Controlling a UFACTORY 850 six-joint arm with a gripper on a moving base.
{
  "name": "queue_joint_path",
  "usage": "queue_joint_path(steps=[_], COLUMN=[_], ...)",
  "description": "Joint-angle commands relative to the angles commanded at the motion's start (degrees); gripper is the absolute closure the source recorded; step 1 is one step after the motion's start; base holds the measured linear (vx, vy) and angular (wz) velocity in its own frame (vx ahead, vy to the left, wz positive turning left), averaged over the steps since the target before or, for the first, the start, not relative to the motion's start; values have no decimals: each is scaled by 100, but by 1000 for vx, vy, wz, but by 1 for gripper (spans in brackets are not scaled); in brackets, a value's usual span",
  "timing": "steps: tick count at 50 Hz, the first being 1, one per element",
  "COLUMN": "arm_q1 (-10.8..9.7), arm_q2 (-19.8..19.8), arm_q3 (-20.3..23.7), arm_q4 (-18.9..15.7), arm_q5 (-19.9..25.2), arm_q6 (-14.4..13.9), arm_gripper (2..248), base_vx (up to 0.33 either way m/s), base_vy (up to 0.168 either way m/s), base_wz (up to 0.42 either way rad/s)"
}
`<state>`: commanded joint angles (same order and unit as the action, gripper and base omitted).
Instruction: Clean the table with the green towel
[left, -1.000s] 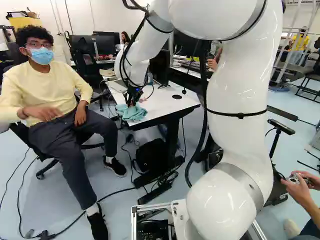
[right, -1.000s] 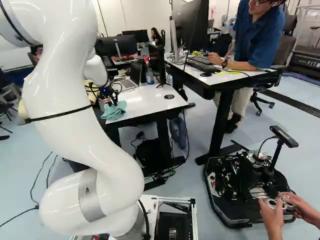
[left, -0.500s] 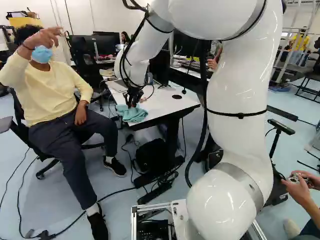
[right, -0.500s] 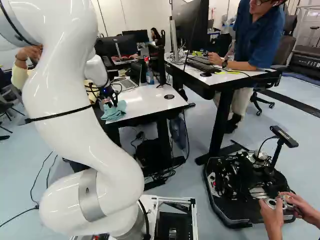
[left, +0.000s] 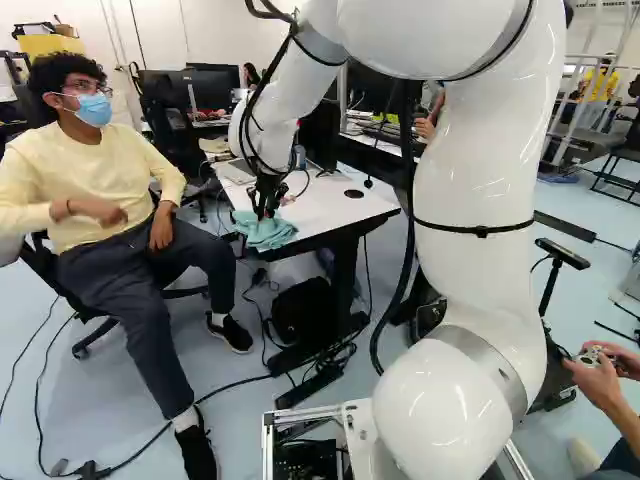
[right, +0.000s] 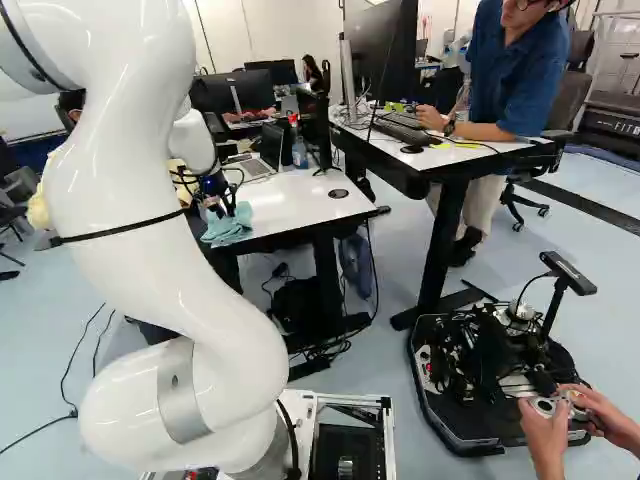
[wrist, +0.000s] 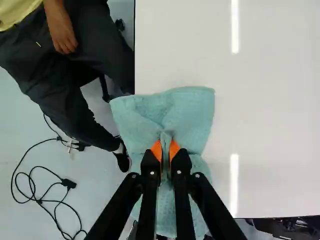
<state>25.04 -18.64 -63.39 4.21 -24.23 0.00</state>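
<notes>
clock dials: base views, centred on the green towel (left: 272, 235), 12 upward; wrist view, centred on the claw (left: 265, 212), 12 straight ahead of it
green towel: soft, rumpled, on a corner of the white counter (left: 330, 212), reaching past its edges; lobes spread at 11 and 1 in the wrist view
claw: black; orange pads (wrist: 156, 149) closed on a raised fold of green towel, one pad each side
arm (right: 185, 370): white, lowest part at 4 to 5 in the left base view, far end above the counter
counter: bare white surface visible at 12 through 3 in the wrist view; light streaks at 1 and 4
black disc (left: 354, 194): set in the counter, at 2 in the left base view
laptop (right: 272, 147): open, on the counter, at 1 in the right base view
spray bottle (right: 299, 152): red at the head, between 1 and 2, beside the laptop
second desk (right: 455, 157): between 2 and 3, right base view, bearing a monitor (right: 378, 55)
black bag (left: 303, 310): under the counter, at 5 in the left base view
floor cable (wrist: 31, 199): looped, at 8, wrist view
</notes>
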Motion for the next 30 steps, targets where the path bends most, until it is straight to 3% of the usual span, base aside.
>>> queue_joint_path(steps=[30], arm_q1=[61], arm_q2=[15], arm_q3=[19], arm_q4=[0], arm_q5=[-211], arm_q6=[0], arm_gripper=[211], base_vx=[0], base_vy=[0], base_wz=[0])
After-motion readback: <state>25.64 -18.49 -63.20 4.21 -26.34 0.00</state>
